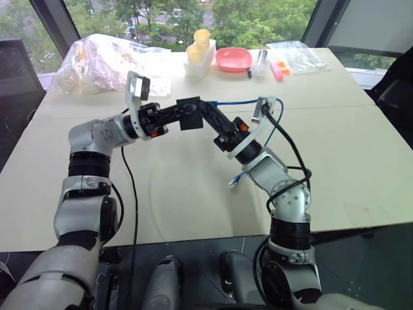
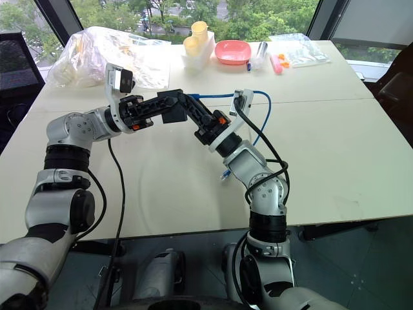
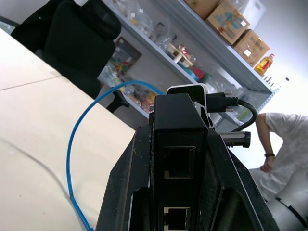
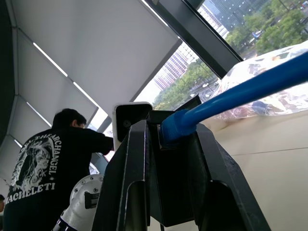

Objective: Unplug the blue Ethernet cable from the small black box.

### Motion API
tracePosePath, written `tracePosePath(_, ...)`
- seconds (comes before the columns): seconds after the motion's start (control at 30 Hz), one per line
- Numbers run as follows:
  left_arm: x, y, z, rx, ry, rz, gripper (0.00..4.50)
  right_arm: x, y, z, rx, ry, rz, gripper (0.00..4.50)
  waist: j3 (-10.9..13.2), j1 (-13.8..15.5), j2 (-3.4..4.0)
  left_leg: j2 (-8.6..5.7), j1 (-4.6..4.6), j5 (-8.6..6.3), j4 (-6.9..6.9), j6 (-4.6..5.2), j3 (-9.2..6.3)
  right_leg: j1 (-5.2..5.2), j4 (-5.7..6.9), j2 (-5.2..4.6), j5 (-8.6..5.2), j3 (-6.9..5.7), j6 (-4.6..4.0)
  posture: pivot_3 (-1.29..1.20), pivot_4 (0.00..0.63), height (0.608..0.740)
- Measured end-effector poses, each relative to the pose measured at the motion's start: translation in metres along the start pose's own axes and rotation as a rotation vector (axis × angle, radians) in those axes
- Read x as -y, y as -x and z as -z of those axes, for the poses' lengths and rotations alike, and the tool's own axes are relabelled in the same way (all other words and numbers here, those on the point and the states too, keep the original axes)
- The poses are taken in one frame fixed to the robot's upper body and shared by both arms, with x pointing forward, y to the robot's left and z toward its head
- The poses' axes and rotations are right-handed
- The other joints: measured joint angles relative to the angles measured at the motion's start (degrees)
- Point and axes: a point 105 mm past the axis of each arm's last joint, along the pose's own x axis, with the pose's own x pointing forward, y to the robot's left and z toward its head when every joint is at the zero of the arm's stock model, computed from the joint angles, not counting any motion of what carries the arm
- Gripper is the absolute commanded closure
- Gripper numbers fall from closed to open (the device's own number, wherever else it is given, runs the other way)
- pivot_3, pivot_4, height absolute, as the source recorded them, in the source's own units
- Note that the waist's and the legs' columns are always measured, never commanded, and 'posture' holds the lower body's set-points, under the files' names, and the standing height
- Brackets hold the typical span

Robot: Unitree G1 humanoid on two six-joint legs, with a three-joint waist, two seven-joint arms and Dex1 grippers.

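The pale table (image 1: 361, 161) spreads below both arms, which meet raised above its middle. Beyond the tools, toward the window, lie a crumpled plastic bag (image 1: 97, 64), a pink bowl (image 1: 233, 59) and yellow cups (image 1: 197, 45).

The left tool (image 1: 182, 115) reaches toward the right one with its fingers clamped on the small black box (image 1: 190, 113), held clear of the table; the left wrist view shows the box (image 3: 179, 139) squeezed between the two fingers, two empty sockets facing the camera.

The right tool (image 1: 208, 110) comes in from the opposite side, its tips right against the box, its fingers closed on the plug end of the blue Ethernet cable (image 1: 235, 102); in the right wrist view the cable's blue boot (image 4: 180, 124) sits between the fingers. From there the cable arcs away behind the right tool, loops down past its wrist, and its free clear plug (image 1: 234, 182) hangs just beside the right forearm.
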Motion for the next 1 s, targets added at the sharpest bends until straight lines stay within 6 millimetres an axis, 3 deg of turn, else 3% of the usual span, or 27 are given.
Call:
tracePosePath(0.23,-0.0011,-0.0001,-0.0003,0.000,-0.008,-0.010,3.97,0.0008,-0.0005,0.0033,-0.009,0.005,0.011,0.08,0.00,-0.02,0.00,0.00,0.00,0.00,0.00,0.00,0.00,0.00,0.00,0.00,0.00,0.00,0.00,0.00,0.150,0.740)
tracePosePath(1.0,-0.0026,0.0009,-0.0015,0.003,-0.022,-0.025,3.97,0.0061,0.0021,0.0009,0.025,-0.030,0.034,0.08,0.00,0.00,0.00,0.00,0.00,0.00,-0.01,0.00,0.00,0.00,-0.02,0.00,0.00,0.00,0.00,0.00,0.150,0.740)
